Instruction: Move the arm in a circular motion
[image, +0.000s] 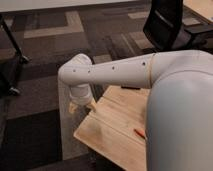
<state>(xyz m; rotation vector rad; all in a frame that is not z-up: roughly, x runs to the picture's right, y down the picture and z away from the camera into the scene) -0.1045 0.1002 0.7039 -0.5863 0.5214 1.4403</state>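
The arm (120, 70) is thick, smooth and white with small dark holes. It reaches from the large rounded segment at the right (180, 115) leftward to a bent joint (75, 70), then turns down. The gripper (83, 106) hangs below that joint, tan at its tip. It is just off the left corner of a light wooden table (117, 127) and holds nothing that I can see.
A small red-orange object (140, 133) lies on the wooden table near the arm's big segment. A black office chair (167, 25) stands at the back right. A black stand with legs (12, 55) is at the left. Patterned grey carpet (45, 105) covers the floor.
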